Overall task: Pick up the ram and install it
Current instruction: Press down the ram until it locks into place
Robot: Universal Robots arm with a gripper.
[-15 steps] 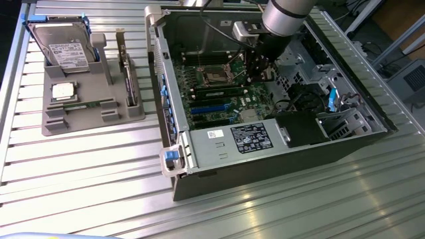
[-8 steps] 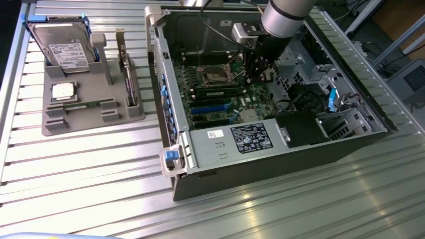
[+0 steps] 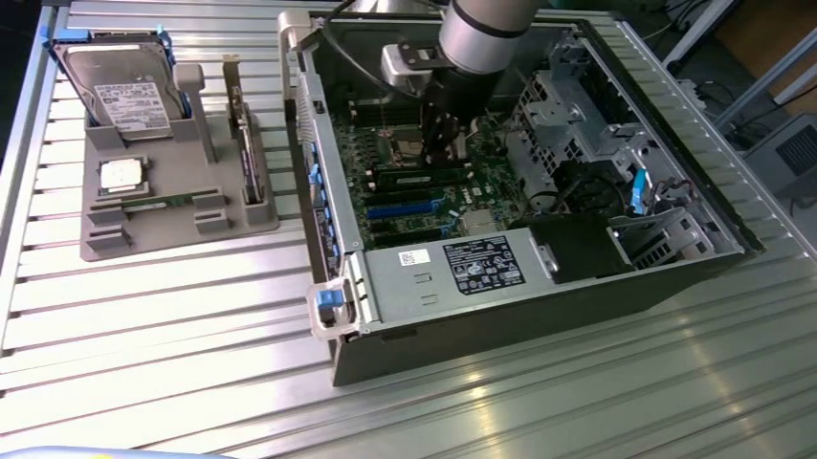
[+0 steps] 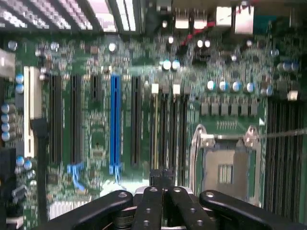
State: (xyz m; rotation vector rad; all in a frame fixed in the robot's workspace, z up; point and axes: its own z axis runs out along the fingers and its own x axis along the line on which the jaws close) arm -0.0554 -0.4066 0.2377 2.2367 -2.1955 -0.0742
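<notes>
While the gripper [image 4: 161,187] hangs low over the green main board [image 4: 96,124] inside the PC case [image 3: 335,220], its fingers are squeezed shut. A small dark bit sits at the tips, but I can't tell if it's holding anything.

I think the ram [image 3: 160,201] is the thin green stick lying in the grey tray [image 3: 179,234]. That's on the exterior view's left, well apart from the gripper & just beside the square silver chip [image 3: 121,175].

The ram is prob light & stiff, but thin, so it can snap or scratch. Best to hold it by its 2 long flat sides near the middle, w/ a soft squeeze, not by the ends.

The long dark slots [image 4: 168,129] lie near the gripper, next to the empty socket [image 4: 225,167].
</notes>
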